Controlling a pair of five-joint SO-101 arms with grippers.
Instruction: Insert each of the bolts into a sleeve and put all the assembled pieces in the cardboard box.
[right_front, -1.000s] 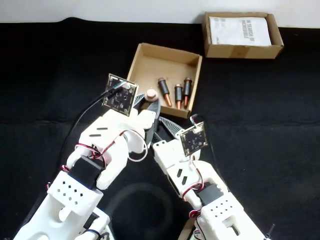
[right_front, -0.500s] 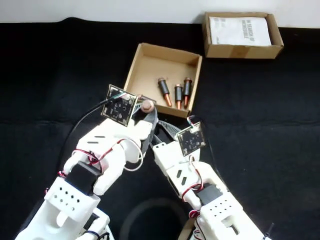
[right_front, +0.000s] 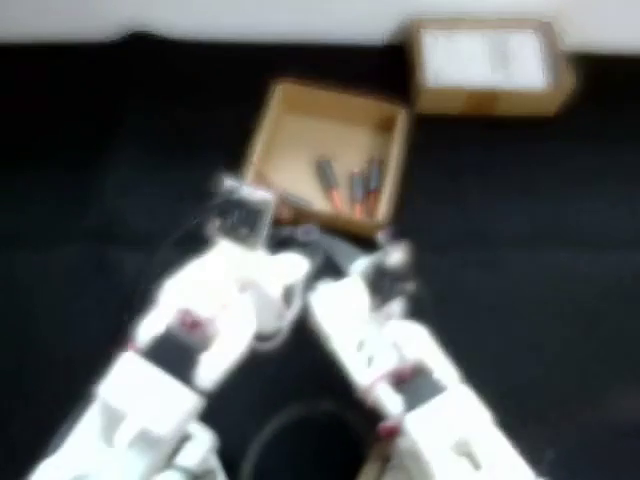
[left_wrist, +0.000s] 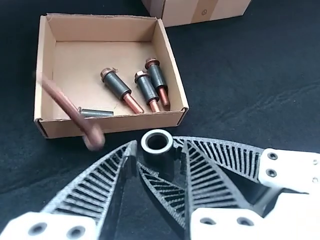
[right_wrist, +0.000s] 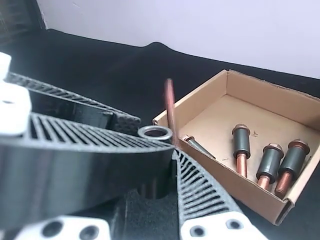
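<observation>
The black cloth-covered desk (right_front: 520, 300) carries the open brown cardboard box (left_wrist: 112, 126). It lies just beyond my two sets of fingers, with three copper bolts already in dark sleeves (left_wrist: 145, 87) lying side by side on its floor. A short grey cylindrical piece (left_wrist: 97, 113) lies against the box's near wall.

My right fingers (right_wrist: 165, 150) are closed narrow around the dark hollow metal sleeve (left_wrist: 157, 142). They hold it upright in front of the box's near wall, with its bore open at the top. My left fingers (right_front: 295, 230) sit close beside it, and they are parted.

The long copper-coloured bolt (left_wrist: 70, 107) is a blurred streak just beside the sleeve, over the box's near corner, and is not in the bore. Nothing grips it.

I judge both pieces to be rigid metal, dense for their size and not fragile. They look smooth and round, so either could pivot or slide out of a light pinch and roll once loose. I would take the bolt on its shank just under the head, leaving the tip bare. I would keep the sleeve clamped at mid-wall, with both ends clear.
</observation>
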